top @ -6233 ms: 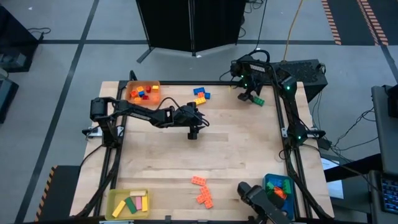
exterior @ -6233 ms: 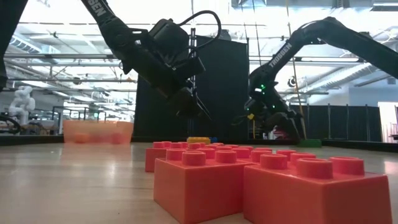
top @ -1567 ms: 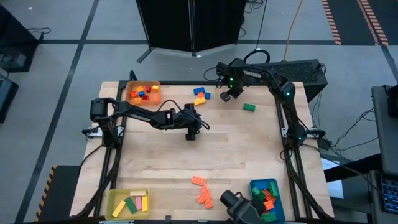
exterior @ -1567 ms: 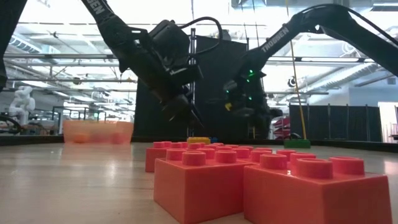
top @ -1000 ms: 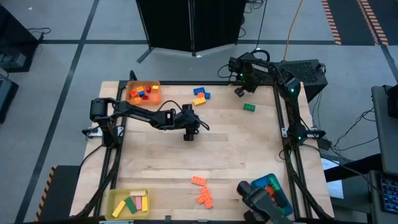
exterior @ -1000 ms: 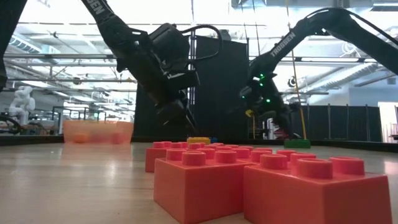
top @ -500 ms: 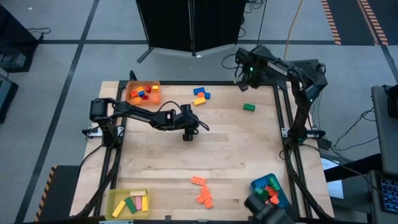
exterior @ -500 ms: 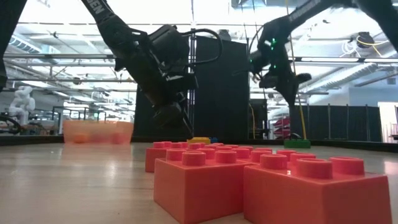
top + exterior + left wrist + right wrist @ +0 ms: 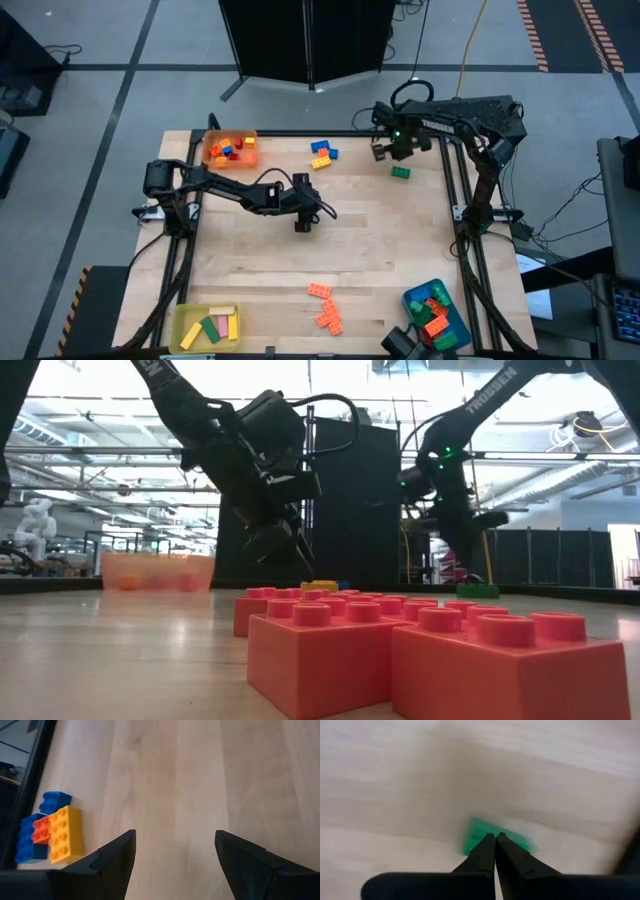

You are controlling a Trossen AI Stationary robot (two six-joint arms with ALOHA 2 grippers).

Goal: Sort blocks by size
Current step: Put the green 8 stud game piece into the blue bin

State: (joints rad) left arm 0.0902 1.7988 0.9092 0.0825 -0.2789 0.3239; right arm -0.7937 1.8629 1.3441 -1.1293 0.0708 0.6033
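Green block (image 9: 400,172) lies by the desk's (image 9: 380,240) far right edge, just beyond the right gripper (image 9: 385,150), fingers together; left gripper (image 9: 303,222), fingers apart, is mid-desk.

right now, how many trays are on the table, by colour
orange tray: 1
yellow tray: 1
blue tray: 1
total: 3
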